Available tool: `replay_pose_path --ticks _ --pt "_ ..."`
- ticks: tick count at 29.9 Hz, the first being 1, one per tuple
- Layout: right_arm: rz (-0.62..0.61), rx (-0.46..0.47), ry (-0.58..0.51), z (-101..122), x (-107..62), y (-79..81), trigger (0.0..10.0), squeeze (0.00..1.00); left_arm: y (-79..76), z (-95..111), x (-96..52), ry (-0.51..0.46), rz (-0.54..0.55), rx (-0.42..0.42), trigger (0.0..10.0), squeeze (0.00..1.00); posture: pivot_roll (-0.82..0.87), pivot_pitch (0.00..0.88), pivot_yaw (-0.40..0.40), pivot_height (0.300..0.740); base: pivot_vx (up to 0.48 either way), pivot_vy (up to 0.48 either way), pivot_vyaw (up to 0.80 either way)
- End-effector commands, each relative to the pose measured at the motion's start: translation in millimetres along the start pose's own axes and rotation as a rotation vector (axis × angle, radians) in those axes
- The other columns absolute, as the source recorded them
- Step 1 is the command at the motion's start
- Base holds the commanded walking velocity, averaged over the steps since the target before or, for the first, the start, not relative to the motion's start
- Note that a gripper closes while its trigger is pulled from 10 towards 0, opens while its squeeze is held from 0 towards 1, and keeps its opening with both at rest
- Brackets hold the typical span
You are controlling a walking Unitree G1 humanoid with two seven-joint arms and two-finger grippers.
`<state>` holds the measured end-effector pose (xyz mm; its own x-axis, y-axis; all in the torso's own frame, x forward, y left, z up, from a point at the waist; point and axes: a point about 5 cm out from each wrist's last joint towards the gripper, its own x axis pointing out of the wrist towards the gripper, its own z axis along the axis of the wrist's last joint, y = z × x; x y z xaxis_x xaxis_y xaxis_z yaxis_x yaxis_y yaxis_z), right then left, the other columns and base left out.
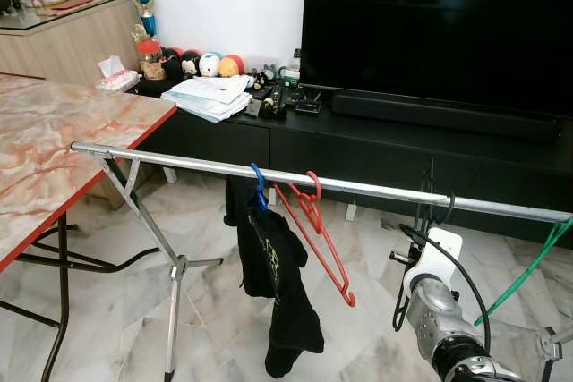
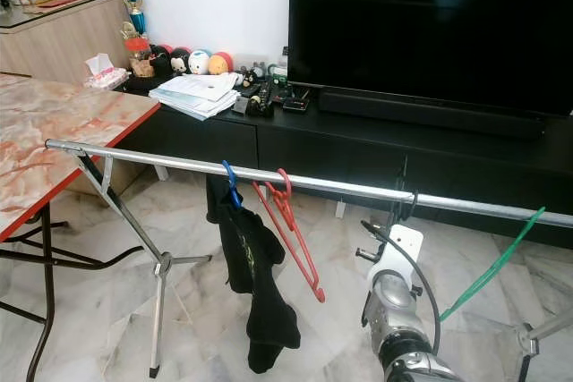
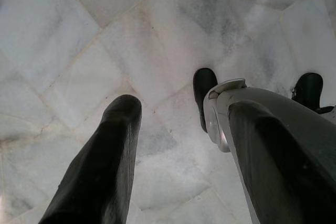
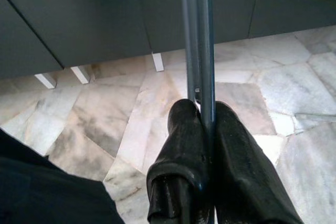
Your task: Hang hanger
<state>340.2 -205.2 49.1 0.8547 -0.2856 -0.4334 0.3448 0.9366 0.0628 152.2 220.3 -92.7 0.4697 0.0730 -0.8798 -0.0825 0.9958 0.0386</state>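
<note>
Right arm [image 1: 443, 324] raised, fingers [image 4: 184, 145] pinched together (left fingers [image 3: 113, 150] spread, hanging low).

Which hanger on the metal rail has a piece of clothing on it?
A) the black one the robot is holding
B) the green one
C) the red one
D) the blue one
D: the blue plastic hanger on the silver metal rail carries a black garment, while the red plastic hanger beside it and the green hanger hang bare.
</note>
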Motion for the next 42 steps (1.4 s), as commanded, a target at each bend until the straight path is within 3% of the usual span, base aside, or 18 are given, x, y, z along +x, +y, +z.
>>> replay_pose_path --ticks 1,19,24,27,38,39,40,41,42 --pt "-0.013 0.016 -0.011 16.8 3.8 -2.2 10.0 0.0 1.5 -1.3 -0.3 0.005 0.005 -0.005 10.0 0.0 -0.05 0.0 0.039 0.74 0.0 0.0 0.0" --pt "0.051 -0.088 0.112 23.4 6.4 3.8 10.0 0.0 4.9 -3.4 -1.0 0.008 0.016 -0.024 10.0 0.0 -0.02 0.0 0.048 0.74 0.0 0.0 0.0" --pt "0.069 -0.077 0.171 17.4 5.5 5.0 10.0 0.0 5.0 -4.3 -1.1 0.01 0.015 -0.027 10.0 0.0 -0.02 0.0 0.05 0.74 0.0 0.0 0.0" --pt "0.086 -0.125 0.192 11.4 4.5 5.6 10.0 0.0 3.9 -5.4 -1.1 0.016 0.009 -0.019 10.0 0.0 -0.02 0.0 0.052 0.74 0.0 0.0 0.0" --pt "0.114 -0.111 0.193 8.6 3.5 10.1 10.0 0.0 2.1 -6.1 -0.9 0.02 0.002 -0.024 10.0 0.0 -0.02 0.0 0.053 0.74 0.0 0.0 0.0" --pt "0.119 -0.105 0.191 8.2 3.3 10.8 10.0 0.65 2.1 -6.1 -0.9 0.02 0.003 -0.025 10.0 0.0 -0.02 0.0 0.053 0.74 0.0 0.0 0.0" --pt "0.119 -0.105 0.191 8.2 3.3 10.8 10.0 0.65 2.1 -6.1 -0.9 0.02 0.003 -0.025 10.0 0.0 -0.02 0.0 0.053 0.74 0.0 0.0 0.0" --pt "0.118 -0.095 0.181 8.9 3.4 11.0 10.0 1.0 2.0 -6.0 -0.9 0.019 0.003 -0.026 10.0 0.0 -0.02 0.0 0.053 0.74 0.0 0.0 0.0" --pt "0.111 -0.096 0.168 9.8 3.6 10.6 10.0 1.0 2.0 -5.9 -0.9 0.019 0.004 -0.027 10.0 0.0 -0.02 0.0 0.053 0.74 0.0 0.0 0.0"
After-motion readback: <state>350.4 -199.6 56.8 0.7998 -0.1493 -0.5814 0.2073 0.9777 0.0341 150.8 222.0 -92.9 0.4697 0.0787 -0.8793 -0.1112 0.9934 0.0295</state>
